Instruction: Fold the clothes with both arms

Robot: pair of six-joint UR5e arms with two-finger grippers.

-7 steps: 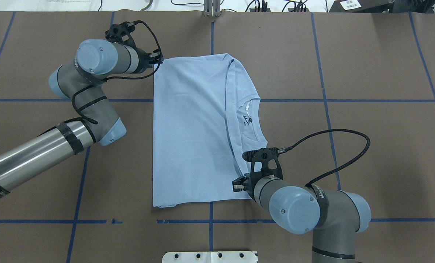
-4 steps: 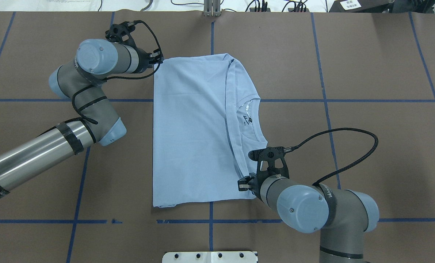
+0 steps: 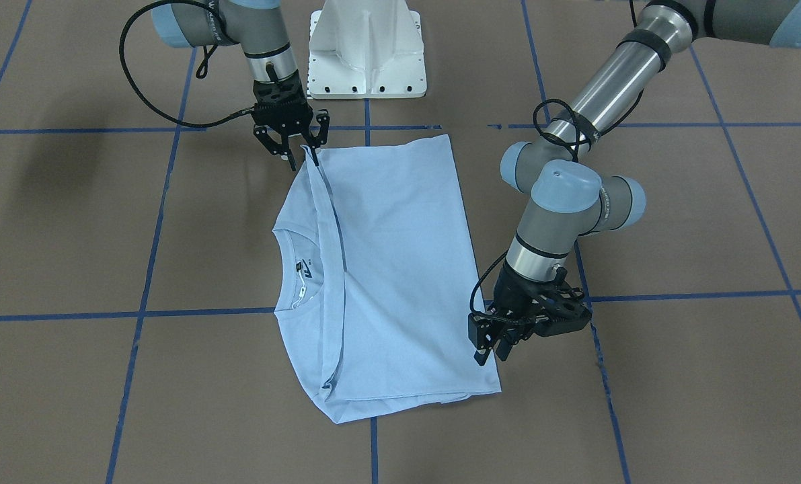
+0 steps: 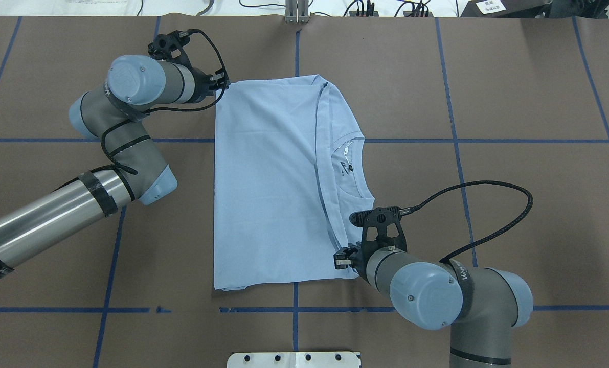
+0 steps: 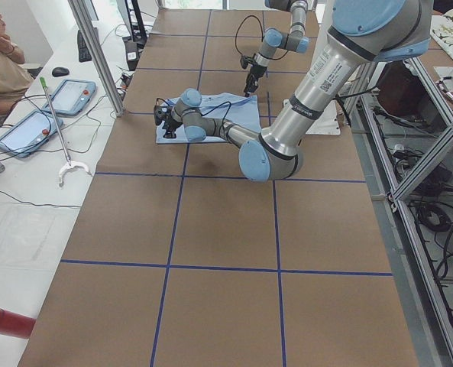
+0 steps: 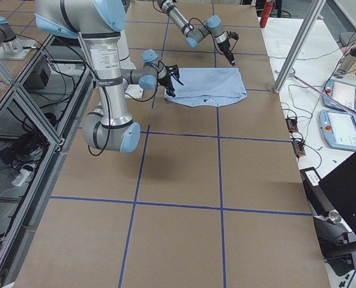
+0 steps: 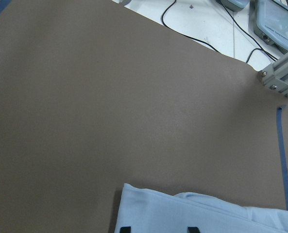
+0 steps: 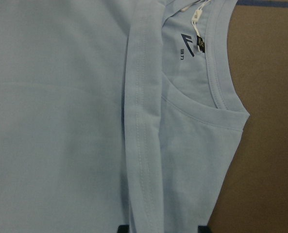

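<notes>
Lying flat mid-way across the table (image 4: 514, 102): light blue T-shirt (image 4: 268, 179), folded lengthwise. Chest print hidden; only the collar label shows. Left gripper (image 3: 489, 354) at the far hem corner, fingers apart, tips cut off in the wrist view. Right gripper (image 3: 303, 160) at the near shoulder edge, fingers apart, mostly hidden overhead by its wrist.

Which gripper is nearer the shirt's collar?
The right gripper, at the shirt corner on the side with the collar; the left gripper is at the diagonally opposite corner.

T-shirt (image 8: 61, 121) neck print (image 8: 186, 40) showed a dark slanted logo; tiny characters beneath were unreadable. White lettering on right arm strap (image 4: 459, 280) was illegible too.
</notes>
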